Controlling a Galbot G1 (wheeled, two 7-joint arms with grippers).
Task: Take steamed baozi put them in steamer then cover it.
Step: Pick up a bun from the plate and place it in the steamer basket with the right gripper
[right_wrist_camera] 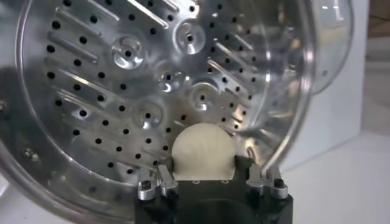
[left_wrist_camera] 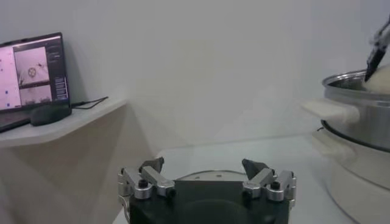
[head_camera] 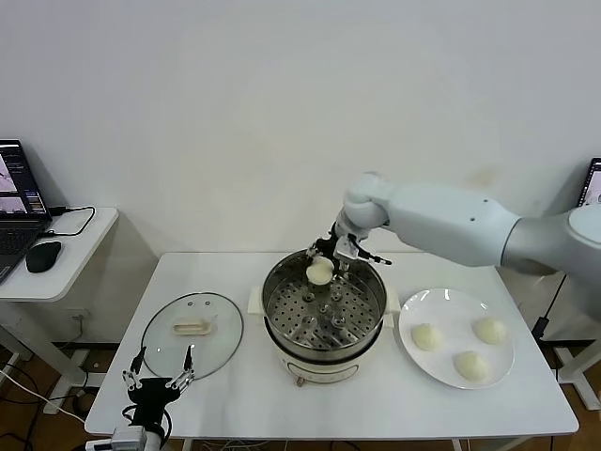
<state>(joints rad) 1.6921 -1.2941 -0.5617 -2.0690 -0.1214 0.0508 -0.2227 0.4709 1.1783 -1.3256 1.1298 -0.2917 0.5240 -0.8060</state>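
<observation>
My right gripper point(head_camera: 323, 264) hangs over the back part of the steamer point(head_camera: 278, 287), shut on one pale baozi point(head_camera: 319, 273). In the right wrist view the baozi point(right_wrist_camera: 203, 149) sits between the fingers of the right gripper point(right_wrist_camera: 206, 165), above the perforated tray point(right_wrist_camera: 122, 91). Three more baozi point(head_camera: 426, 336) point(head_camera: 489, 330) point(head_camera: 471, 366) lie on the white plate point(head_camera: 409, 319) to the right of the steamer. The glass lid point(head_camera: 218, 346) lies flat on the table, left of the steamer. My left gripper point(head_camera: 158, 381) is parked open near the table's front left corner, holding nothing point(left_wrist_camera: 203, 167).
A side table at the far left carries a laptop point(head_camera: 17, 202) and a mouse point(head_camera: 43, 256). The steamer's white base handle point(left_wrist_camera: 329, 111) juts out on the lid's side. The white wall stands close behind the table.
</observation>
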